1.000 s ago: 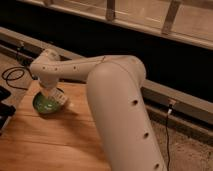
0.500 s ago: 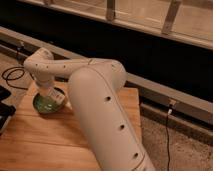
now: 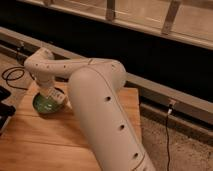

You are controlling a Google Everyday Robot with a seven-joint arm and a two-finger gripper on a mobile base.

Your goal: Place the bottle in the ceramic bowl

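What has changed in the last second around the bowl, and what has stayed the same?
The arm shifted slightly left across the view, its gripper lowering a little, and about as much of the table is covered. The gripper stayed over the bowl. The bowl did not move. The bottle is visible at the gripper.

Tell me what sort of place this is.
Probably a lab or workshop floor: a wooden table holds the ceramic bowl, black cables trail along speckled flooring, and a metal rail lines the wall. The gripper hangs over the bowl.
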